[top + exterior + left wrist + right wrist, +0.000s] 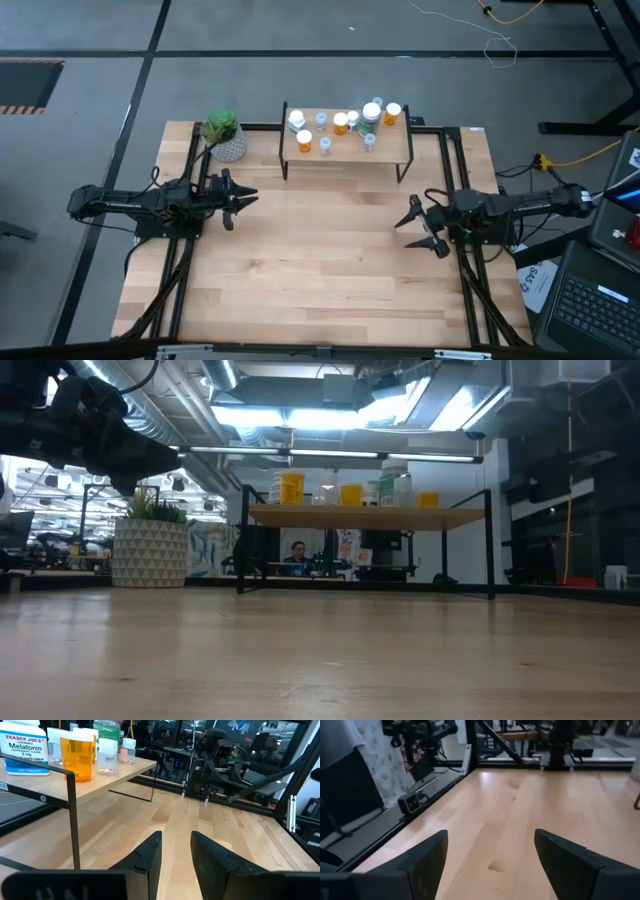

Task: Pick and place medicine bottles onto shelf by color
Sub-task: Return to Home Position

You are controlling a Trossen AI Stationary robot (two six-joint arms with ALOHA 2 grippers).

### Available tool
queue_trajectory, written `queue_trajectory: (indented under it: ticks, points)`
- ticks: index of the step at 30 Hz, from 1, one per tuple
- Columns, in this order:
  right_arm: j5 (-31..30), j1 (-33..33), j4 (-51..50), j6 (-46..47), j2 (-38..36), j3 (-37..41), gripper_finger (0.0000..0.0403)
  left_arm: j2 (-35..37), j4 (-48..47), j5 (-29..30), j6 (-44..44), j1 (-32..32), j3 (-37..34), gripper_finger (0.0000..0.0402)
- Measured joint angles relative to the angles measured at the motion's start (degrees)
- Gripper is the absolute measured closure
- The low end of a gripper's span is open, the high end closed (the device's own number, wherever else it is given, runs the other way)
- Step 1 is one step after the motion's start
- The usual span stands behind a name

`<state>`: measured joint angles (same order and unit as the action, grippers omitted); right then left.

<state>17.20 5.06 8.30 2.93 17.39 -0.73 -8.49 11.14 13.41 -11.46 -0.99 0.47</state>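
- The pale wooden surface (320, 290) stands in a workshop with a grey floor. Lit ceiling ducts show in the low view behind it.
- The shelf (395, 150) sits at the far edge of the surface, with a potted plant (222, 132) just beside its left end.
- The medicine bottles (340, 124) are all gathered on the shelf top. No bottle shows on the bare wood below.
- From the left wrist, a white melatonin bottle (22, 747) and an orange bottle (76, 757) stand at the near corner, with a greenish one and small clear ones behind.
- The left tool (240, 198) hangs over the left side of the surface, well apart from the shelf. Its fingers are only narrowly parted and hold nothing.
- The right tool (415, 225) is opposite on the right side, spread wide and also holding nothing.
- The placing looks finished, and the step in hand appears to be the retreat to rest (both arms already sit close to their bases).
- The next move calls for little: settling each arm into its parked pose, keeping clear of the shelf legs.
- The orange bottles seem spread along the shelf rather than grouped, so the colour sorting may deserve a check.
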Motion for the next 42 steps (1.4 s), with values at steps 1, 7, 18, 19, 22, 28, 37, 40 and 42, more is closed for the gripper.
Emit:
queue_trajectory:
  ticks: [1, 7, 18, 19, 22, 28, 37, 40, 42]
  points:
    - [0.4, 0.0, -1.5, -0.5, -1.7, 0.0, 0.0104, 0.0, 0.0, 0.0, 0.0, 0.0, 0.0, 0.0303]
    - [0.5, 0.0, -4.7, -1.1, -10.8, 0.2, 0.0104, 0.0, 0.0, 0.0, 0.0, 0.0, 0.0, 0.0303]
    - [-0.1, 0.0, -4.7, -6.1, -17.2, 0.2, 0.0104, 0.0, 0.0, 0.0, 0.0, 0.0, 0.0, 0.0303]
    - [-0.1, 0.0, -4.7, -6.2, -17.2, 0.2, 0.0104, 0.0, 0.0, 0.0, 0.0, 0.0, 0.0, 0.0303]
    - [-0.1, 0.0, -4.7, -6.2, -17.2, 0.2, 0.0104, 0.0, 0.0, 0.0, 0.0, 0.0, 0.0, 0.0303]
    - [-0.1, 0.0, -4.7, -6.2, -17.2, 0.2, 0.0104, 0.0, 0.0, 0.0, 0.0, 0.0, 0.0, 0.0303]
    - [-0.1, 0.0, -4.7, -6.2, -17.2, 0.2, 0.0104, 0.0, 0.0, 0.0, 0.0, 0.0, 0.0, 0.0303]
    - [-0.1, 0.0, -4.7, -6.2, -17.2, 0.2, 0.0104, 0.0, 0.0, 0.0, 0.0, 0.0, 0.0, 0.0303]
    - [-0.1, 0.0, -4.7, -6.2, -17.2, 0.2, 0.0104, 0.0, 0.0, 0.0, 0.0, 0.0, 0.0, 0.0303]
